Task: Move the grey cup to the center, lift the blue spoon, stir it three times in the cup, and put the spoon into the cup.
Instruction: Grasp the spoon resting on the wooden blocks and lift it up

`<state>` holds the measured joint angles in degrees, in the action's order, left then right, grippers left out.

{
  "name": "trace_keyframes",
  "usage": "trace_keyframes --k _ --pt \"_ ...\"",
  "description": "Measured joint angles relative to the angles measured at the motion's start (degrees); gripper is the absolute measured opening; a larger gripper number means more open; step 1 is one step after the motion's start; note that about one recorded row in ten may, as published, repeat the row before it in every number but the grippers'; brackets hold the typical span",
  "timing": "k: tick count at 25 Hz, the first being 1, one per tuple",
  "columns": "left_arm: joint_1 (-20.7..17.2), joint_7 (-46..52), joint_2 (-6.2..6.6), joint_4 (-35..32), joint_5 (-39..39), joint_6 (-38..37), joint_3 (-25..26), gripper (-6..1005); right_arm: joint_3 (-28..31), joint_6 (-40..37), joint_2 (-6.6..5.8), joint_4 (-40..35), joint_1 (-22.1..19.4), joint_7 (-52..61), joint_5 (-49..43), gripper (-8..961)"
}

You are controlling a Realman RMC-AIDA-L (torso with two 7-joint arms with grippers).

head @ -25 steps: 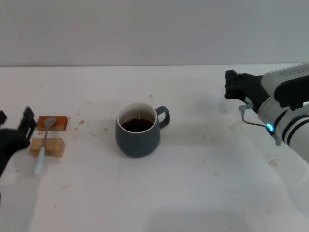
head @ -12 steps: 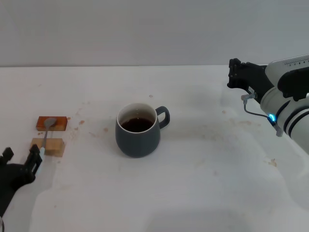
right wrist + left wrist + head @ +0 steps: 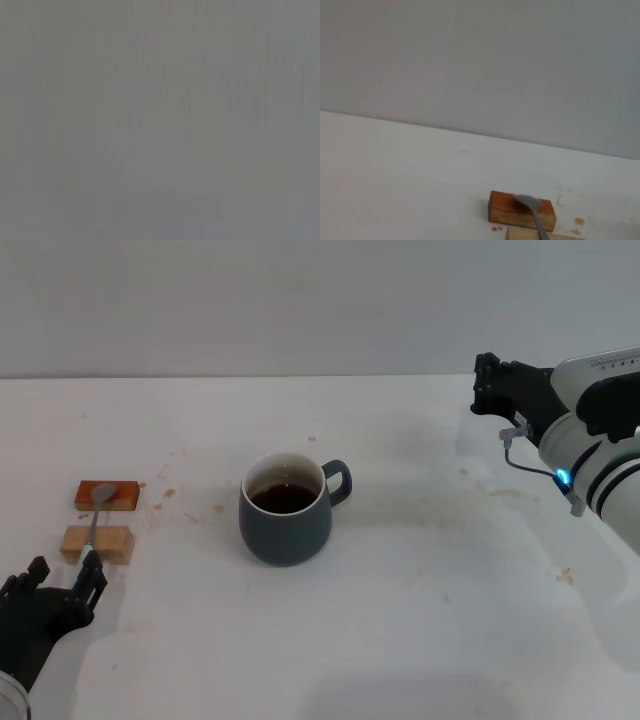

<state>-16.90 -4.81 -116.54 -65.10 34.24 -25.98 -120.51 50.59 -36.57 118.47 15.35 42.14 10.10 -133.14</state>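
The blue spoon [image 3: 94, 523] lies across an orange block [image 3: 107, 495] and a tan block [image 3: 98, 542], its handle end between the spread, empty fingers of the left gripper [image 3: 62, 578]. The grey cup [image 3: 286, 508] stands mid-table [image 3: 420, 620]. The right gripper [image 3: 487, 386] hovers far right; whether its fingers are parted is unclear.

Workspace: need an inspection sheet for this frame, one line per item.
Surface: white table, small brown spots around the blocks and the cup.
Job's things: grey cup near centre, upright, dark liquid inside; blue spoon lying across the two blocks, bowl on the orange one.
Clutter: orange block behind tan block.
Grippers: left gripper open, at the spoon's handle end, contact unclear; right gripper raised at the far right.
Cables: grey cable on the right arm.
Surroundings: plain grey wall.
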Motion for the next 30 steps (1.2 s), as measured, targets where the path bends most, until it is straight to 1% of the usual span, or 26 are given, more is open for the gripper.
trace_keyframes --k 2,3,7,22,25,30 --pt "0.1 0.0 -0.3 0.4 0.0 0.0 0.1 630 0.0 0.0 0.0 0.0 0.0 0.0 0.0 34" --pt "0.1 0.0 -0.7 0.9 0.0 -0.1 0.3 630 0.0 0.0 0.0 0.1 0.0 0.0 0.0 34" --pt "0.1 0.0 -0.92 1.5 -0.1 -0.3 0.1 630 0.0 0.0 0.0 0.1 0.1 0.0 0.0 34" --pt "0.2 1.5 -0.97 2.3 0.2 0.3 -0.6 629 0.0 0.0 0.0 0.3 0.1 0.0 -1.0 33" --pt "0.1 1.5 -0.97 2.3 0.1 0.3 -0.7 474 0.0 0.0 0.0 0.3 0.0 0.0 -1.0 33" --pt "0.1 1.6 -0.97 2.1 0.1 0.1 -0.8 349 -0.2 0.0 0.0 0.3 -0.2 0.0 -1.0 33"
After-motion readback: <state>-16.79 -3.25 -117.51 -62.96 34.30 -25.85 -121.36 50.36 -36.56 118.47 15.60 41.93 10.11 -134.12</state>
